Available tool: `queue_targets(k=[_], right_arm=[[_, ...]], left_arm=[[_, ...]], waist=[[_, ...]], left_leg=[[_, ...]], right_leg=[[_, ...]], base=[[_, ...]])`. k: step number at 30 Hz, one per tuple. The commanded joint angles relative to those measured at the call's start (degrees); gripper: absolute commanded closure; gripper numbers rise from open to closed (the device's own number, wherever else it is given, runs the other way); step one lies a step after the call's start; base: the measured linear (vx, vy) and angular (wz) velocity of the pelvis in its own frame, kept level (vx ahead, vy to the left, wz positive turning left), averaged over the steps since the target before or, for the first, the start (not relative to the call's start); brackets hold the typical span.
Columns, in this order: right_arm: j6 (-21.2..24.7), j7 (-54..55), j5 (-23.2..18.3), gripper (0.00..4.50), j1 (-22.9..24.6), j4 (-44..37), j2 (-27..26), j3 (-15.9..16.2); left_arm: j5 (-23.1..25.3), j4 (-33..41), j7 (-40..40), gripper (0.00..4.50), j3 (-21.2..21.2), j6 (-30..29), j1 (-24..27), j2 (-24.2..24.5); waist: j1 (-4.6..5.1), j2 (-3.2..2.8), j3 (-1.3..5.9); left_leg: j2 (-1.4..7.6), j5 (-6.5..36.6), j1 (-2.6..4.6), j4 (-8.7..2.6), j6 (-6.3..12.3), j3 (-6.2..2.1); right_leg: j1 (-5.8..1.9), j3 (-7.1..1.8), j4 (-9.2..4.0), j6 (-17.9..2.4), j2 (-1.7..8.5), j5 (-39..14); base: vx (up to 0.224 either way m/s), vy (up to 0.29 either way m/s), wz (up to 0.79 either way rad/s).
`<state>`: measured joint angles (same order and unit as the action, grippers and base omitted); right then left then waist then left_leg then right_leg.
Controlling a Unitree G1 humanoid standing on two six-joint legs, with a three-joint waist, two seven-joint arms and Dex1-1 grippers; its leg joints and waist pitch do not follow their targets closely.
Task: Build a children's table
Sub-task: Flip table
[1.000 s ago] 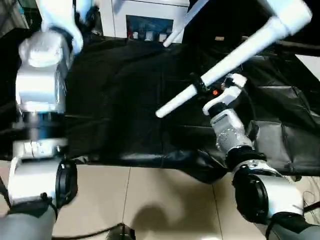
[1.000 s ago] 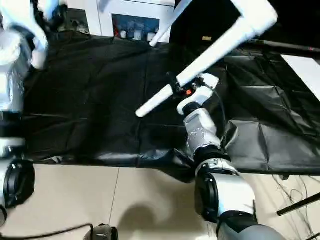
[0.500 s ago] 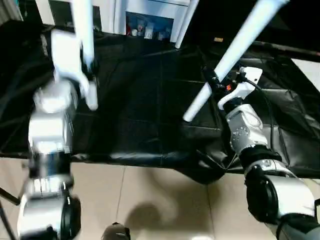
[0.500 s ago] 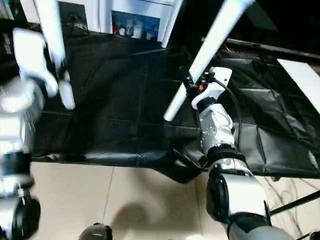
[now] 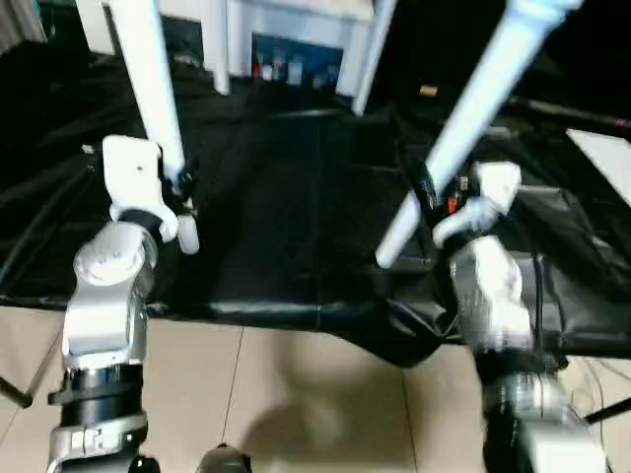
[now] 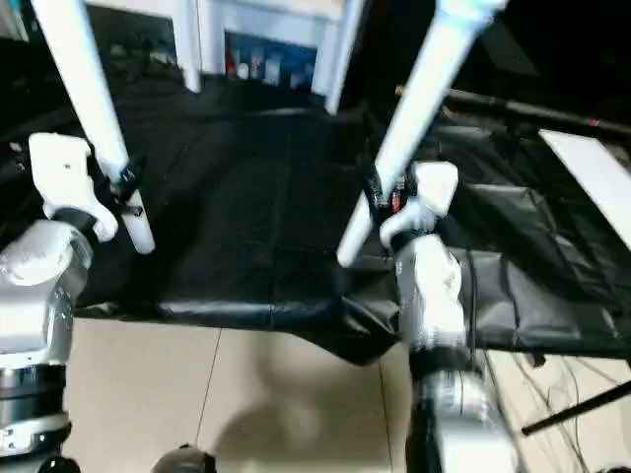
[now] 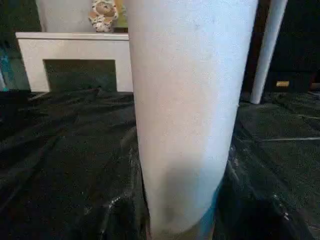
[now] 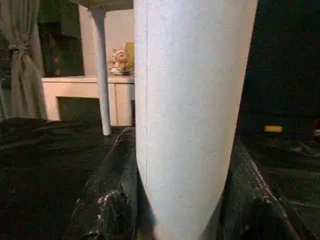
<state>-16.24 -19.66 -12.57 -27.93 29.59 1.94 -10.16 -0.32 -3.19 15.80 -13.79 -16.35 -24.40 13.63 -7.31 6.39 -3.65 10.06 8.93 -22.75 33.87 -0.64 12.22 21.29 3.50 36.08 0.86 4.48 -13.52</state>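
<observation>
The children's table hangs tipped above the black sheet, its top out of view overhead. My left gripper (image 5: 179,183) is shut on one white tapered leg (image 5: 153,89), near its lower end, and the leg stands almost upright. My right gripper (image 5: 426,187) is shut on a second leg (image 5: 483,89), which slants up to the right with its tip (image 5: 386,254) just above the sheet. Each held leg looms close in its wrist view (image 7: 187,110) (image 8: 192,110). Another leg (image 8: 102,75) rises to the table top's edge (image 8: 100,4), and a far leg (image 7: 270,50) shows too.
A crinkled black sheet (image 5: 296,197) covers the work area, its near edge over a tiled floor (image 5: 296,394). A flat white board (image 5: 603,150) lies at the right. A white cabinet (image 5: 296,25) with a plush toy (image 7: 102,12) on it stands behind.
The right leg has swung from a shallow slant to a steep one. The left arm has come in and down, gripping its leg, which now stands nearly upright. The view has shifted as well.
</observation>
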Motion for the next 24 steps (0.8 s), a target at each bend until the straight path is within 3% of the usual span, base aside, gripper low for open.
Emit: queue_targets(k=[1, 2, 3, 4, 5, 6, 7, 9, 10, 11, 12, 13, 15, 18, 21, 24], right_arm=[[1.9, 2.5, 4.2, 2.97, 2.0, 0.0, 0.1, 2.1], [2.5, 3.5, 4.7, 2.97, 2.7, -0.4, 0.0, 2.3], [2.2, 2.8, 4.5, 2.97, 2.7, 0.1, 0.3, 2.4], [2.1, 2.2, 4.2, 2.97, 2.7, 0.2, 0.6, 2.5], [1.8, 1.5, 3.9, 2.62, 2.7, 0.2, 0.8, 2.5], [0.7, 0.8, 3.5, 2.41, 2.4, 0.9, 1.2, 2.1], [0.8, 0.9, 3.4, 2.27, 2.5, 0.4, 1.3, 2.1], [0.7, 0.6, 3.3, 2.21, 2.2, 1.5, 1.9, 1.9], [0.6, -0.5, 2.8, 1.93, 1.7, 2.8, 2.3, 1.8], [0.4, -0.5, 2.7, 1.85, 1.7, 2.8, 2.5, 1.6], [0.4, -0.4, 2.7, 1.85, 1.7, 2.6, 2.6, 1.6], [0.4, -0.4, 2.7, 1.78, 1.7, 2.6, 2.6, 1.6], [1.2, -1.2, 1.6, 1.51, 3.6, -1.9, 2.3, 2.1], [2.2, -1.3, 0.4, 1.38, 7.6, -8.9, 1.1, 3.2], [3.6, -2.7, -0.5, 1.14, 11.3, -13.8, 0.9, 5.0], [6.9, -3.9, -1.8, 1.14, 15.4, -19.0, 1.0, 6.4]], left_arm=[[0.9, -2.9, 2.3, 2.87, 3.9, -0.6, 0.7, 0.0], [1.3, -3.1, 2.5, 2.87, 4.1, -0.5, 0.8, 0.6], [1.5, -2.9, 2.5, 2.52, 4.2, -1.3, 1.0, 1.0], [1.9, -2.7, 2.0, 2.52, 4.3, -1.8, 1.1, 1.3], [2.3, -2.5, 1.4, 2.31, 4.3, -2.3, 1.3, 1.5], [2.7, -2.4, 0.9, 2.17, 4.3, -2.5, 1.4, 1.8], [2.8, -2.6, 0.7, 2.11, 4.3, -2.2, 1.5, 2.0], [2.5, -1.8, 0.3, 2.07, 3.8, -2.4, 2.0, 2.1], [2.1, -0.2, 0.0, 1.83, 3.2, -3.0, 2.9, 1.9], [1.7, 0.9, 0.1, 1.72, 3.0, -3.0, 3.8, 1.9], [1.5, 1.3, 0.1, 1.72, 2.9, -2.9, 4.2, 1.9], [1.5, 1.3, 0.1, 1.67, 2.9, -2.9, 4.2, 1.9], [-1.6, 4.2, 0.2, 1.56, 0.9, -1.2, 7.1, 0.3], [-7.0, 8.2, 2.0, 1.36, -0.8, 2.1, 10.9, -2.7], [-8.5, 11.5, 2.6, 1.15, -0.1, 3.6, 14.1, -4.2], [-7.2, 13.5, 0.2, 1.15, 0.3, 0.6, 16.7, -5.2]], waist=[[1.26, -2.21, 3.37], [1.74, -2.1, 3.29], [1.76, -2.95, 3.34], [2.06, -3.02, 3.36], [2.18, -2.67, 3.26], [2.19, -3.1, 3.28], [2.42, -2.91, 3.25], [2.74, -3.24, 3.32], [2.73, -3.48, 3.44], [2.98, -3.27, 3.87], [2.98, -3.27, 3.87], [2.97, -3.34, 3.94], [2.75, -3.56, 4.21], [2.43, -3.45, 4.17], [2.44, -3.61, 3.98], [2.53, -3.55, 3.47]], left_leg=[[4.28, 27.0, 3.42, -5.7, -9.26, -3.12], [4.17, 28.7, 3.35, -5.76, -9.51, -3.2], [4.14, 29.5, 3.44, -5.74, -9.78, -3.3], [4.12, 30.1, 3.39, -5.73, -9.81, -3.31], [4.11, 30.3, 3.28, -5.71, -9.45, -3.31], [4.09, 30.5, 3.33, -5.66, -9.44, -3.33], [4.1, 30.7, 3.23, -5.63, -9.15, -3.36], [4.09, 30.1, 2.98, -5.65, -8.92, -3.41], [4.1, 29.9, 3.02, -5.61, -8.88, -3.41], [4.16, 25.8, 2.43, -5.42, -7.83, -3.27], [4.16, 25.8, 2.43, -5.42, -7.83, -3.27], [4.14, 21.8, 1.98, -5.41, -6.71, -3.06], [4.02, 15.2, 1.76, -4.79, -4.45, -2.64], [4.0, 11.8, 1.53, -4.49, -2.43, -2.5], [4.21, 14.1, 1.82, -4.78, -1.3, -2.43], [4.34, 19.4, 2.05, -5.26, -3.09, -2.55]], right_leg=[[0.88, -3.03, -5.4, -5.3, 4.34, -14.3], [0.96, -3.08, -5.52, -5.4, 4.35, -15.3], [1.05, -3.13, -5.47, -5.5, 4.47, -15.5], [1.02, -3.14, -5.56, -5.5, 4.4, -15.5], [1.0, -3.15, -5.7, -5.6, 4.42, -15.8], [1.07, -3.21, -5.71, -5.6, 4.49, -16.0], [1.01, -3.22, -5.83, -5.7, 4.53, -16.4], [0.82, -3.22, -5.73, -6.3, 4.49, -16.0], [0.81, -3.22, -5.72, -6.5, 4.52, -15.6], [0.2, -3.19, -5.12, -7.7, 4.43, -10.3], [0.2, -3.19, -5.12, -7.7, 4.43, -10.3], [-0.16, -3.13, -4.61, -8.4, 4.2, -5.8], [-0.6, -3.13, -3.92, -9.5, 4.14, 2.0], [-1.04, -3.09, -3.5, -10.2, 4.11, 7.2], [-0.85, -3.06, -4.07, -10.1, 3.86, 3.9], [-0.45, -3.23, -4.87, -8.8, 3.87, -4.4]], base=[[0.0, 0.0, 0.0], [0.0, 0.0, 0.0], [0.0, 0.0, 0.0], [0.0, 0.0, 0.0], [0.0, 0.0, 0.0], [0.0, 0.0, 0.0], [0.0, 0.0, 0.0], [0.0, 0.0, 0.0], [0.0, 0.0, 0.0], [0.0, 0.0, 0.0], [0.0, 0.0, 0.0], [0.0, 0.0, 0.0], [0.0, 0.0, 0.0], [0.0, 0.0, 0.0], [0.0, 0.0, 0.0], [0.0, 0.0, 0.0]])
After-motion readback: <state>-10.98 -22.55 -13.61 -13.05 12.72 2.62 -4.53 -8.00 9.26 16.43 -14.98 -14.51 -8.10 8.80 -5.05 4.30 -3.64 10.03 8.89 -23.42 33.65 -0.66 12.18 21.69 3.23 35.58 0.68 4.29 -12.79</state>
